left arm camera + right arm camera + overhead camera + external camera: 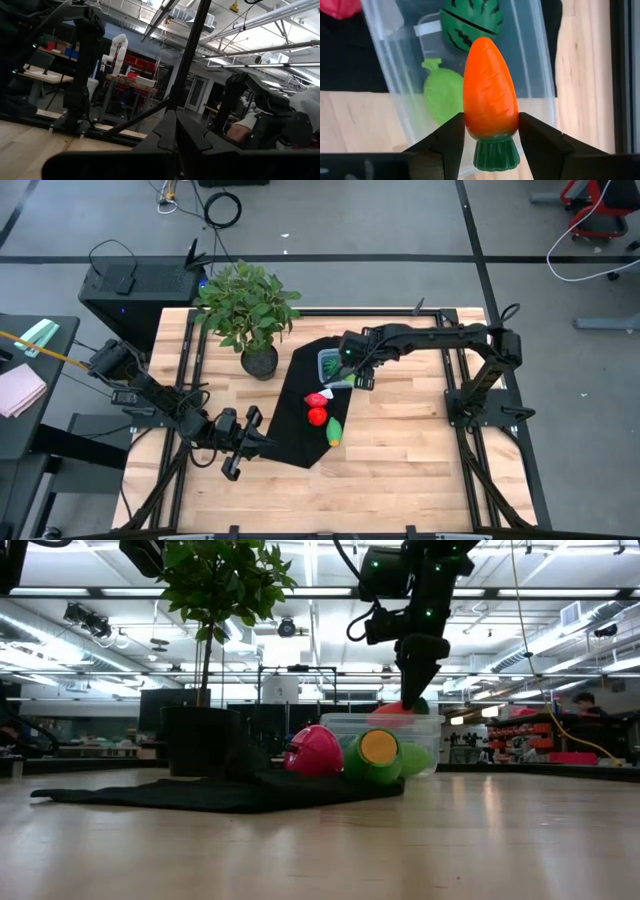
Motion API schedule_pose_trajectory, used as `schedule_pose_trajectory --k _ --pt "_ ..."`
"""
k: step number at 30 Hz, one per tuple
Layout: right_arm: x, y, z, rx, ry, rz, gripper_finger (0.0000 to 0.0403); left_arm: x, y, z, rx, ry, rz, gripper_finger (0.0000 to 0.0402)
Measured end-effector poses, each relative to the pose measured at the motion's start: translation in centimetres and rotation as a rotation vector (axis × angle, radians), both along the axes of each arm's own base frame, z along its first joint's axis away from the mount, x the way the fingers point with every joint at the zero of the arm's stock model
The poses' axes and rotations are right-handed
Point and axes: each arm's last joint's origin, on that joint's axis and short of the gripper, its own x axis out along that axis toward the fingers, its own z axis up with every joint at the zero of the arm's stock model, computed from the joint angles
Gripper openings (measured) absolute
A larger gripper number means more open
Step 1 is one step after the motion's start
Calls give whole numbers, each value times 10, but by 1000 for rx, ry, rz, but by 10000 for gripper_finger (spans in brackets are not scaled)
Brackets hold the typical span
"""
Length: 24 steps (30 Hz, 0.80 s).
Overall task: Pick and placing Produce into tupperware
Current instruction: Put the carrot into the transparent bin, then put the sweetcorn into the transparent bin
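Clamped by the right gripper at lower centre, the toy carrot above the tupperware could bounce out if released high.

right claw gripping, left claw closed — resting

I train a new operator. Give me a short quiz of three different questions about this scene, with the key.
1. True or false: the right claw holds the orange carrot above the tupperware.
2. Which toys already lie in the tupperware?
A. striped watermelon ball and lime-green pear
B. two red toys
C. nothing
3. Fill in: outside the container, the red toys and the green oblong one lie on the black ____.

Key: 1 true; 2 A; 3 cloth.
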Motion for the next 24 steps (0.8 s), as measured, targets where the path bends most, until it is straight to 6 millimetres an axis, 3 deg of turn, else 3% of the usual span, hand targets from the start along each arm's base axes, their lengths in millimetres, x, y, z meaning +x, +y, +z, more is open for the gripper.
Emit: schedule_pose_trajectory --k 15,20,24 --pt "2 7 0 11 -12 4 215 0 0 0 0 0 0 13" --pt "8 29 13 16 -66 54 208 0 0 0 0 0 0 15" --pt "18 56 35 22 -157 91 202 0 0 0 5 0 2 21"
